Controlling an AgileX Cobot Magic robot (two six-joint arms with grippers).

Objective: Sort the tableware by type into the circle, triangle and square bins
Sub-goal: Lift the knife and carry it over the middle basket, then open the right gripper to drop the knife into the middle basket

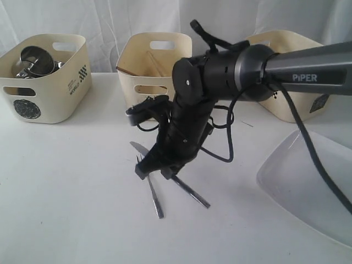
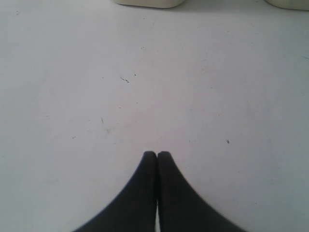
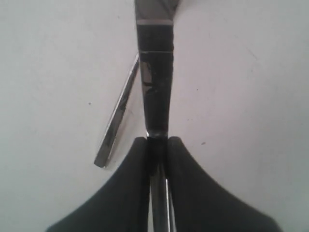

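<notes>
My right gripper (image 1: 147, 169) (image 3: 157, 140) is down at the table's middle, shut on the steel knife (image 3: 155, 72), whose blade tip (image 1: 136, 146) pokes out to the left. The fork (image 1: 154, 199) (image 3: 118, 113) lies on the table just beside the knife. Steel mugs (image 1: 34, 60) sit in the left bin (image 1: 66, 91), which bears a circle mark. Wooden chopsticks (image 1: 158, 63) lean in the middle bin (image 1: 135, 74). The large white plate (image 1: 308, 181) lies at the right front. My left gripper (image 2: 157, 153) is shut on nothing, over bare table.
A third cream bin (image 1: 291, 104) stands behind the right arm (image 1: 308, 69); its contents are hidden. A black cable (image 1: 319, 165) hangs from that arm over the plate. The bases of two bins (image 2: 147, 2) show at the far edge of the left wrist view.
</notes>
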